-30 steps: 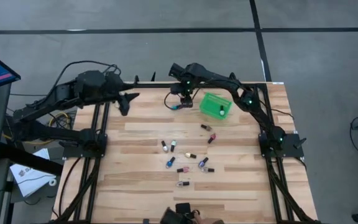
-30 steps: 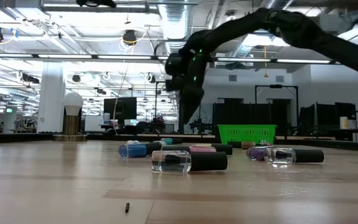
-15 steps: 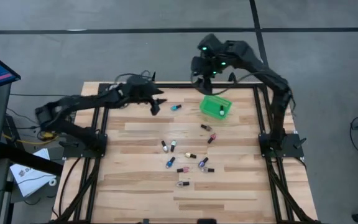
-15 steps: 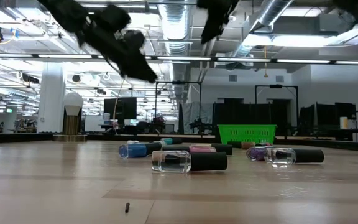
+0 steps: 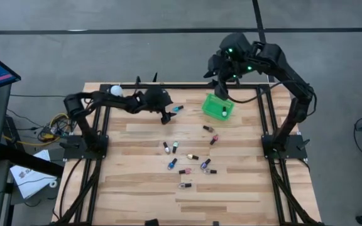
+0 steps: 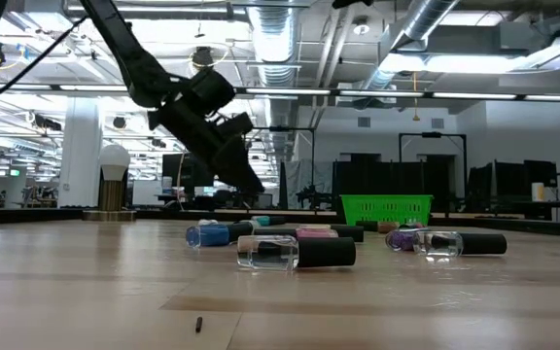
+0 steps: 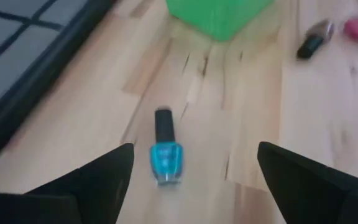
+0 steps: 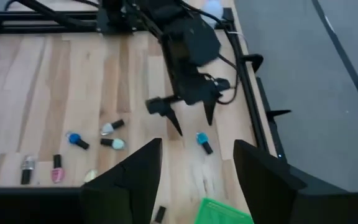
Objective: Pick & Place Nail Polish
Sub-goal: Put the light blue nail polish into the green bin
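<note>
We see a teal nail polish bottle (image 7: 166,149) lying flat on the wooden table (image 5: 137,176), near the green basket (image 5: 217,106), apart from the other bottles mid-table. Our left gripper (image 7: 191,165) hangs over it, jaws wide and straddling it without touching, apparently lined up to grasp. Our right gripper (image 5: 224,91) waits above the basket, fingers apart.

Left claw (image 5: 168,117) beside teal nail polish (image 5: 177,109).
</note>
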